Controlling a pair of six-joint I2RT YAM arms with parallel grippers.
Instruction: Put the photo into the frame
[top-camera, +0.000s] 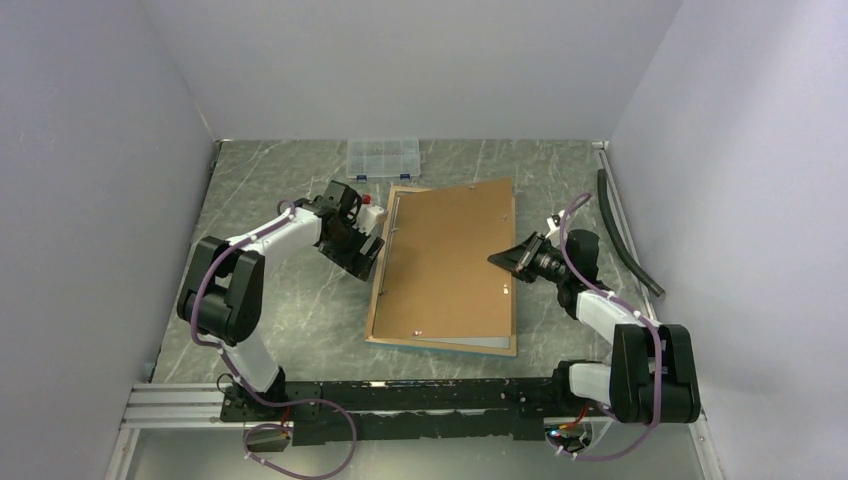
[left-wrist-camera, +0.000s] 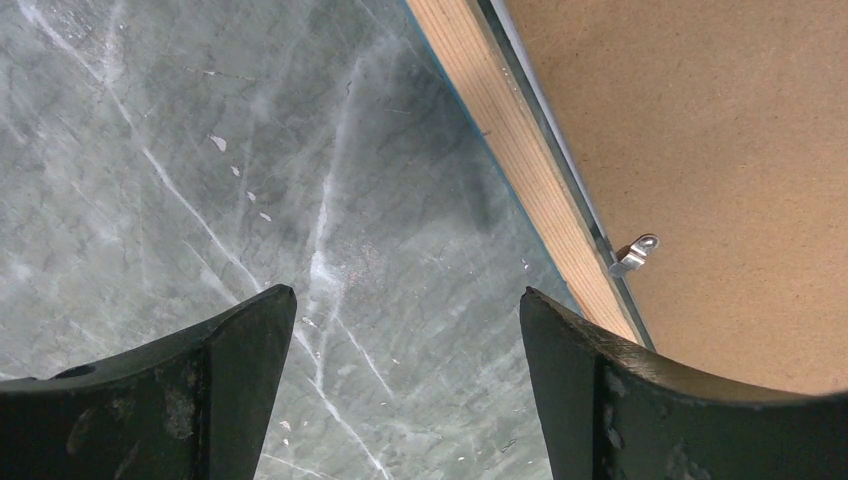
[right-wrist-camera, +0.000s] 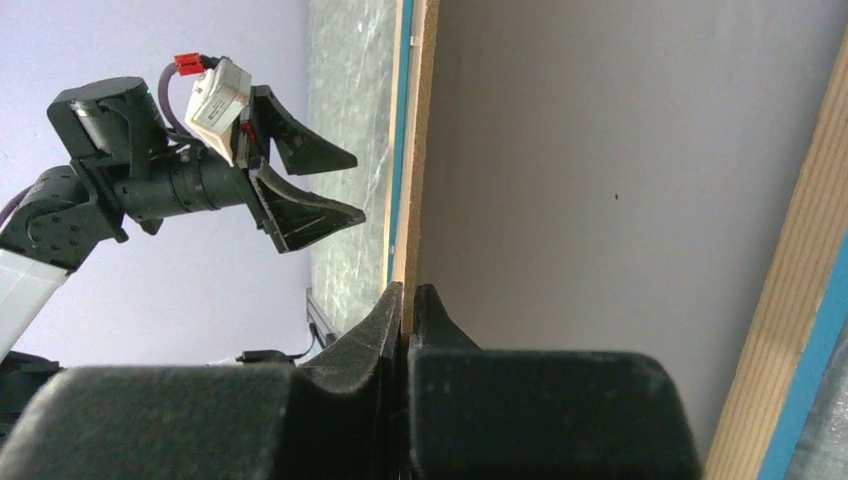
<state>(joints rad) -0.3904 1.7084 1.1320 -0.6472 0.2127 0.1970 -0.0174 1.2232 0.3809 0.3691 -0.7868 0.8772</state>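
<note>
The frame lies face down on the table, its light wood back up. My right gripper is shut on the right edge of the thin brown backing board and holds that edge tilted up above the frame. In the right wrist view the fingers pinch the board edge-on, with the frame's wood rim to the right. A pale grey surface lies inside the frame; I cannot tell whether it is the photo's white back or the pane. My left gripper is open and empty over the table beside the frame's left rim.
A small clear compartment box stands at the back. A black strip lies along the right wall. A metal clip sticks up from the frame's left rim. Walls close in on three sides.
</note>
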